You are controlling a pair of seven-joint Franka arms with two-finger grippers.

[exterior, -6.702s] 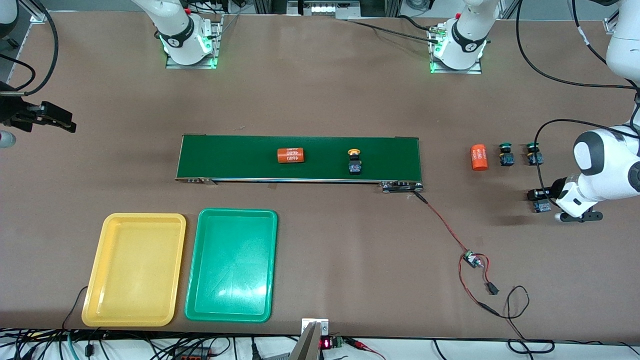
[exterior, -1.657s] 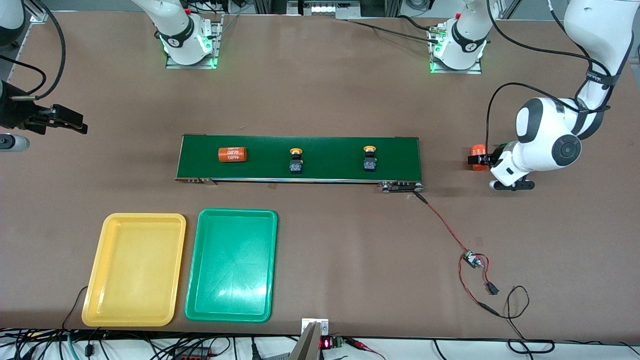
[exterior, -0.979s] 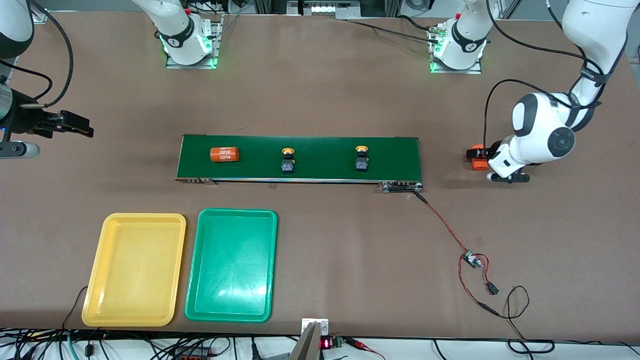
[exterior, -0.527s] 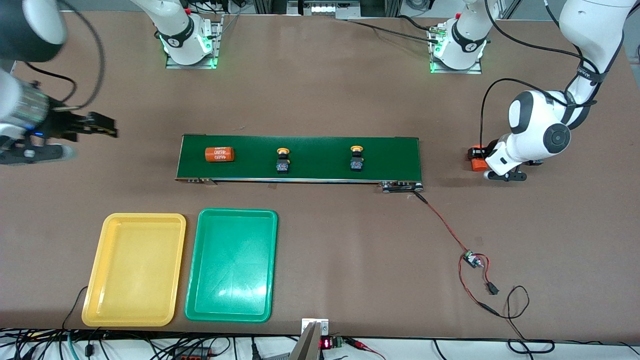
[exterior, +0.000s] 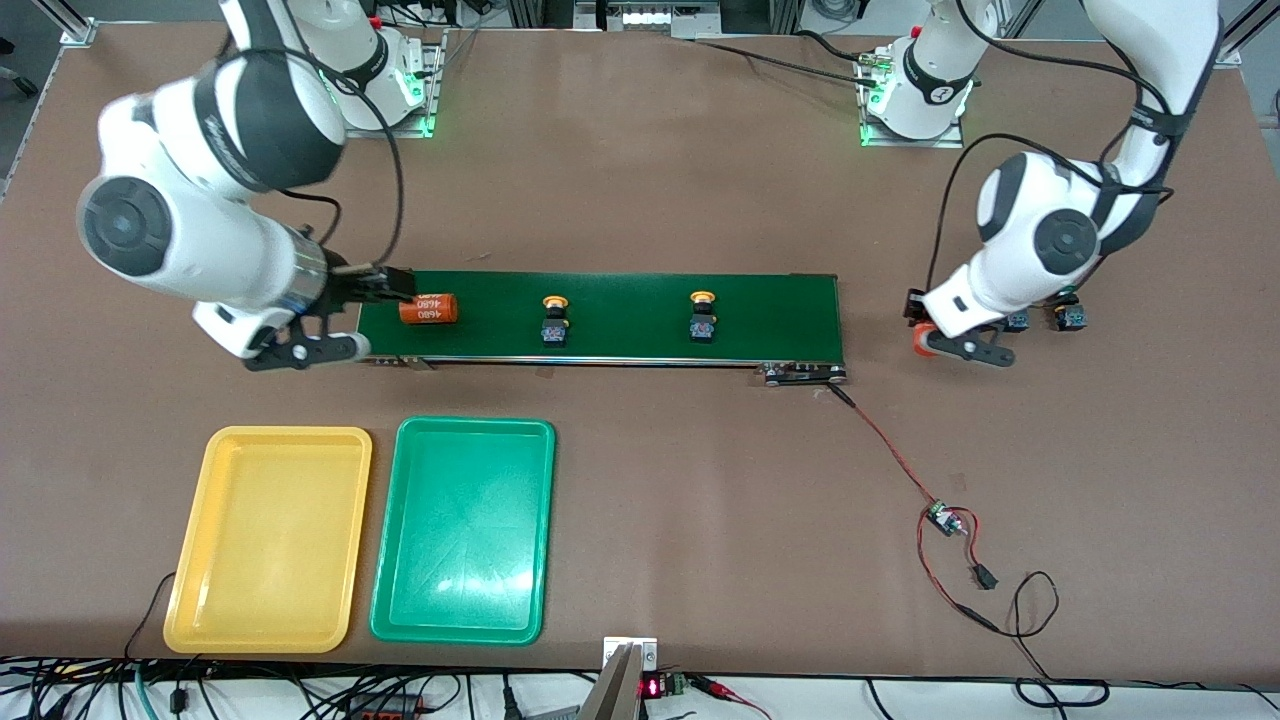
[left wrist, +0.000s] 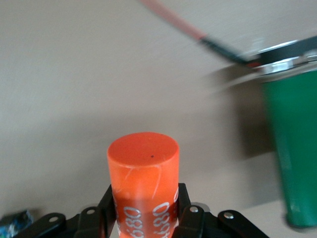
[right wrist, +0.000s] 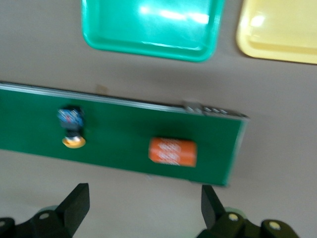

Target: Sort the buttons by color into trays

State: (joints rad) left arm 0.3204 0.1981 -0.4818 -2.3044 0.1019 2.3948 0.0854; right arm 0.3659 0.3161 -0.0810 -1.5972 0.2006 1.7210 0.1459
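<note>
Front view, read from its left edge: we find the right hand (exterior: pixel 385 284) has swung in from the tabletop's edge and now hovers, fingers spread and holding nothing, over the conveyor belt (exterior: pixel 780 300) end nearest the right arm, just above an orange cylinder (exterior: pixel 427 309) riding there. Both trays, yellow (exterior: pixel 268 540) and green (exterior: pixel 463 530), sit unfilled along the tabletop's near edge. Two yellow-capped buttons (exterior: pixel 554 322) (exterior: pixel 702 317) have crept along the belt toward that waiting hand. Past the belt's other end, the left hand (left wrist: pixel 144 218) has clamped onto a second orange cylinder (left wrist: pixel 143 183) and lifted it clear, uncovering two green-capped buttons (exterior: pixel 1017 320) (exterior: pixel 1071 316) on the tabletop. We judge sorting has not begun; the cylinders are distractors.
</note>
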